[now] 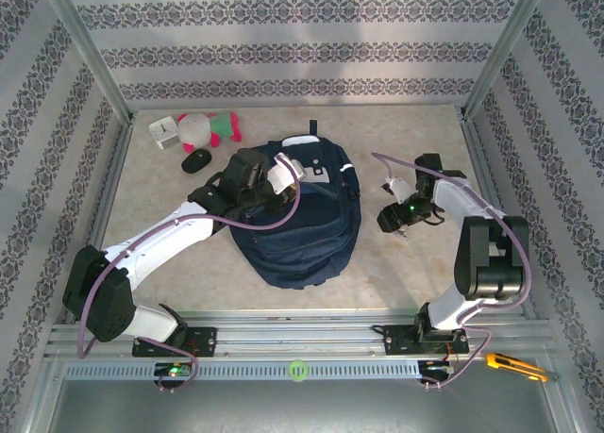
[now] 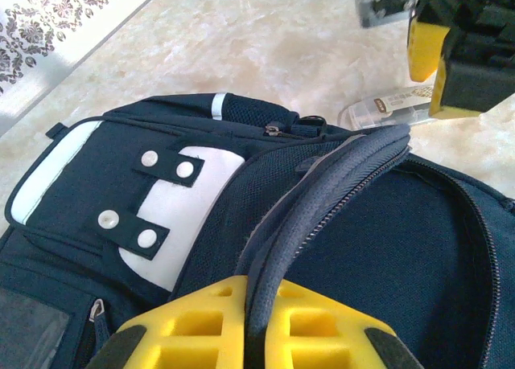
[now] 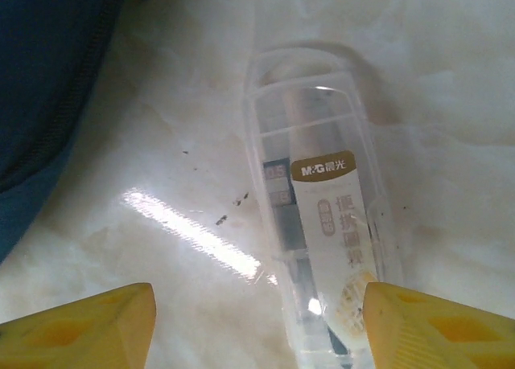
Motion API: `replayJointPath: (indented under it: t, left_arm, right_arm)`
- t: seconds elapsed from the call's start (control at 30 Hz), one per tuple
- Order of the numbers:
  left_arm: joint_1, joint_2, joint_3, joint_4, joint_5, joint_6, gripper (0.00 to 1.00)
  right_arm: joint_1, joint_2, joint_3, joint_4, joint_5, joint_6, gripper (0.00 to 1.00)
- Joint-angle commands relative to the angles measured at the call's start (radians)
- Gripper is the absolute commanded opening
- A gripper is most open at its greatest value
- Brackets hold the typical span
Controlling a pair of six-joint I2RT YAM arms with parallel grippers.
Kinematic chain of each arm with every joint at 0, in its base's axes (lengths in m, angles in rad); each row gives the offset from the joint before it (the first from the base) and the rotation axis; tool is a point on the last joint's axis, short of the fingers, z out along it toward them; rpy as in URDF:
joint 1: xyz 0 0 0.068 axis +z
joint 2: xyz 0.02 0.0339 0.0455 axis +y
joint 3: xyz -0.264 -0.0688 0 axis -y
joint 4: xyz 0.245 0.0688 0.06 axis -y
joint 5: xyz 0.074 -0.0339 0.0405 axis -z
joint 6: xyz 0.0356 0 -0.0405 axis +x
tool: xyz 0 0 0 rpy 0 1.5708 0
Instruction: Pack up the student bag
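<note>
The student bag (image 1: pixel 297 221) lies in the middle of the counter (image 1: pixel 396 273), its zip rim pinched by the closed left gripper (image 2: pixel 253 317). The right gripper (image 3: pixel 257 325) hangs open over a clear pen case (image 3: pixel 322 200) beside the bag; it should centre the case between its fingers before closing.

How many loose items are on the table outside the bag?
4: a white box, a plush toy and a black oval thing far left, a clear pen case under the right gripper. The bag may hide more.

Matt cloth student bag (image 1: pixel 302 240), glossy table (image 1: pixel 401 268)
</note>
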Motion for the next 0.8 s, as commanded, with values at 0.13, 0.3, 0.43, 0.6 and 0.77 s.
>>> replayJointPath:
  t: [0.13,0.3,0.43,0.6,0.77]
  left_arm:
    - [0.017,-0.01,0.019,0.072,-0.008,-0.044,0.0]
    - [0.018,-0.009,0.018,0.066,-0.004,-0.049,0.0]
    - [0.017,-0.011,0.02,0.054,-0.01,-0.046,0.0]
    - [0.017,-0.018,0.022,0.054,-0.002,-0.05,0.0]
    - [0.017,-0.027,0.016,0.059,0.002,-0.052,0.0]
  right_arm:
    - [0.011,0.033,0.032,0.007,0.142,-0.024,0.74]
    - [0.023,0.058,0.034,0.024,0.154,-0.038,0.74]
    - [0.035,0.09,0.042,0.006,0.112,-0.068,0.73]
    - [0.044,0.142,0.052,0.01,0.144,-0.069,0.7]
    - [0.061,0.181,0.052,0.028,0.199,-0.072,0.61]
